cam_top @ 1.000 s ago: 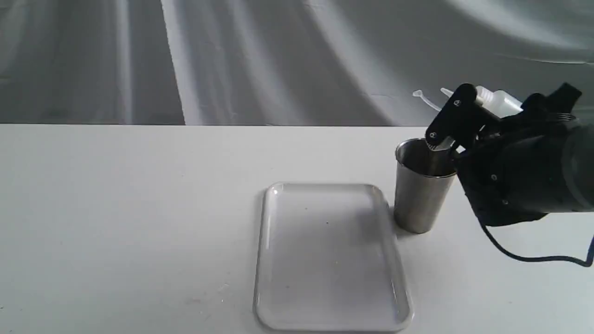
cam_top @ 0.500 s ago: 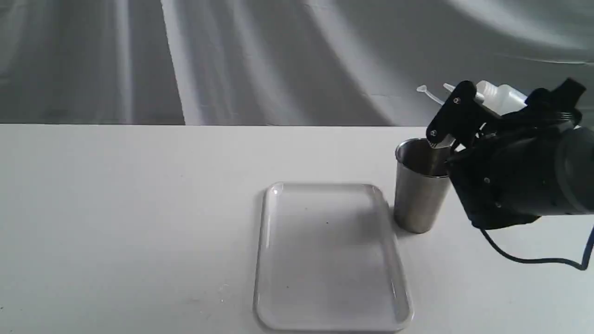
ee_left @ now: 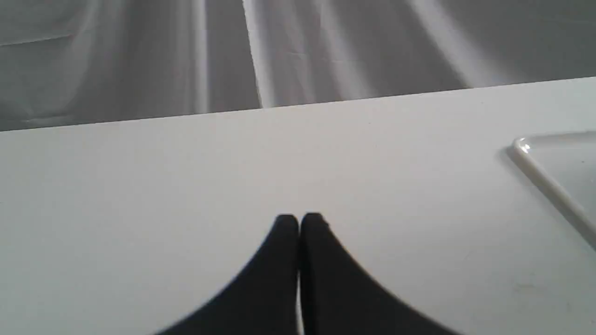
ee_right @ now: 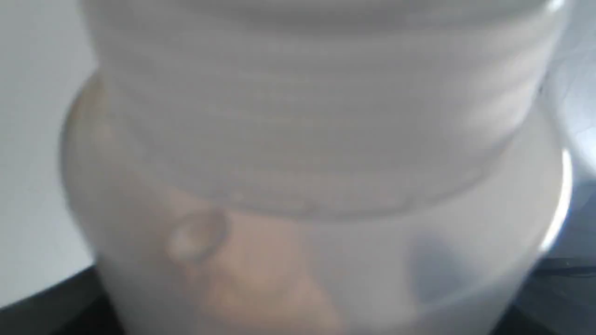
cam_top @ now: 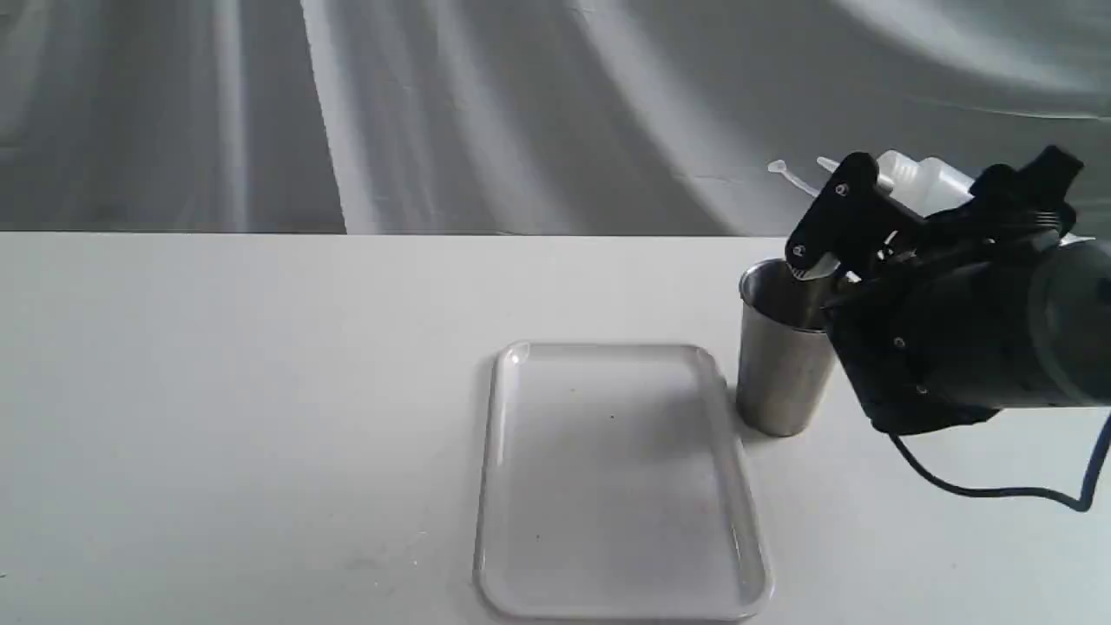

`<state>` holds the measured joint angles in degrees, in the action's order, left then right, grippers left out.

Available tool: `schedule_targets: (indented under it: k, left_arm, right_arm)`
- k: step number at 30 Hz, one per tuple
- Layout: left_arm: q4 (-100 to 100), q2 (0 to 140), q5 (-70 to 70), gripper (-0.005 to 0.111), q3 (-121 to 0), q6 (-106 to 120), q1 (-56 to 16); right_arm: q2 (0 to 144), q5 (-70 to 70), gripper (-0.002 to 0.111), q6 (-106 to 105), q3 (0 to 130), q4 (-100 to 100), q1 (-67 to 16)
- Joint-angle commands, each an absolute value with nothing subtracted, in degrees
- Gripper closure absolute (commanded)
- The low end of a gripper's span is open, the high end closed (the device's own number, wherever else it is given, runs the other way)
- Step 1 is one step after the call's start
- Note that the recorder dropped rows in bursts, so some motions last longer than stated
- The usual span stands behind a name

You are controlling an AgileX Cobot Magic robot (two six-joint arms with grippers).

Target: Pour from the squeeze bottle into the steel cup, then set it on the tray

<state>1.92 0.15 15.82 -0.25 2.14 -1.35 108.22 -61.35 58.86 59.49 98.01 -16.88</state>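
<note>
In the exterior view my right gripper point(cam_top: 937, 187) is shut on the squeeze bottle point(cam_top: 924, 178). The bottle is tipped almost level, its nozzle and cap strap point(cam_top: 785, 174) pointing left above the steel cup point(cam_top: 777, 373). No stream shows between nozzle and cup. The cup stands upright on the table, just right of the white tray's point(cam_top: 488, 486) far right corner; the arm hides its right side. The right wrist view is filled by the blurred translucent bottle point(ee_right: 307, 186), with a peach-coloured patch showing through it. My left gripper point(ee_left: 299, 221) is shut on nothing above bare table, with the tray's corner point(ee_left: 549, 181) off to one side.
The white table point(cam_top: 243, 391) runs left of the tray. A grey draped cloth point(cam_top: 521, 113) hangs behind the table's far edge. A black cable point(cam_top: 981, 490) trails from the right arm over the table at the right.
The right gripper with the bottle has risen slightly and shifted a little to the left over the cup. Cup, tray and left gripper have stayed put.
</note>
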Motion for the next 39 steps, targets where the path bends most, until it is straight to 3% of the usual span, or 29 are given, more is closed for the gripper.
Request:
schedule_targets:
  k: [1, 39]
  left_arm:
    - [1.88, 0.0, 15.22, 0.107, 0.0, 1.85, -1.26]
    - [1.88, 0.0, 15.22, 0.107, 0.0, 2.08, -1.26]
  right_arm:
    - [107.6, -67.35, 0.092, 58.94, 59.81, 99.95, -18.01]
    - [107.47, -69.96, 0.092, 31.44, 59.81, 99.95, -18.69]
